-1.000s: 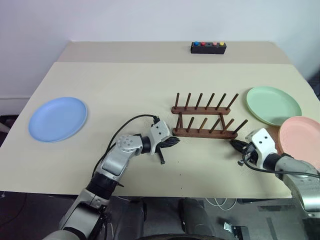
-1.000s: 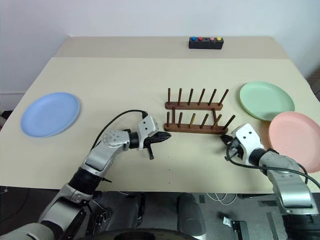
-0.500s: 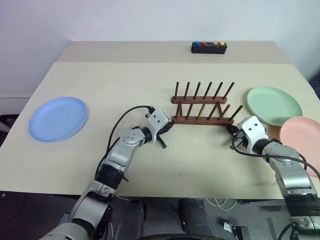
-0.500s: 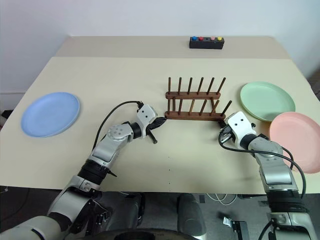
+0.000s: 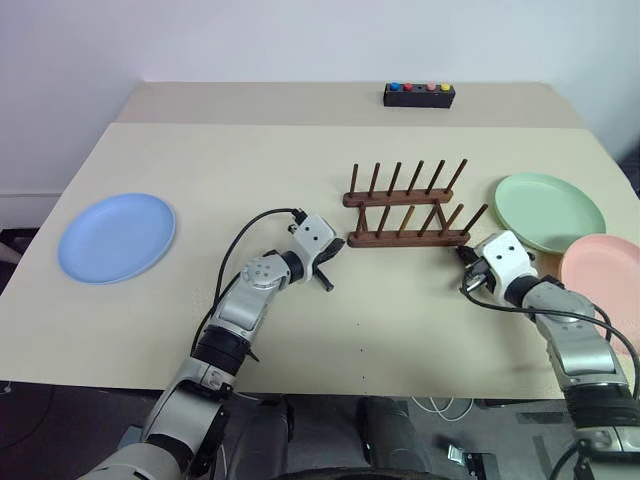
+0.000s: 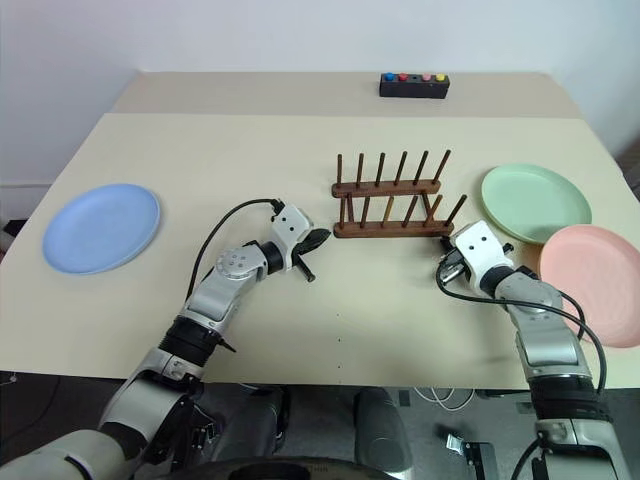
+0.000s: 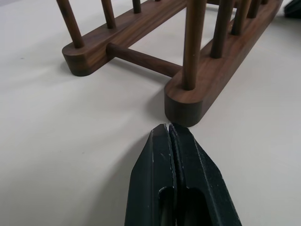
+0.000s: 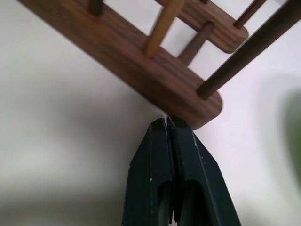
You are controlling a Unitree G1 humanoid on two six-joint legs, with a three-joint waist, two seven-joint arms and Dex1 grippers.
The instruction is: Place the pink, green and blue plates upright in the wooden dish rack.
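The rack (image 5: 408, 212) stands empty at the centre of the head view, a little right of the middle, its two rails running left to right with the pegs leaning slightly right. No plate is in it. The green plate (image 5: 549, 211) lies flat at the right of the frame, near the rack's right end. The pink plate (image 5: 604, 279) lies flat just below and right of the green one, at the right edge, the two rims nearly touching. The blue plate (image 5: 116, 236) lies flat at the far left, well apart from the rack.

The left gripper (image 7: 168, 128) is clenched, its fingers pressed together with nothing between them, and its tip sits at the left end of the near rail, just short of the wood or barely touching it. The right gripper (image 8: 166, 120) is likewise clenched on nothing, its tip up against the rounded right end of the near rail. In the head view the two grippers flank the rack from lower left and lower right.

The table (image 5: 300, 170) is beige; a black button box (image 5: 419, 94) sits at its far edge, in the upper middle of the frame.
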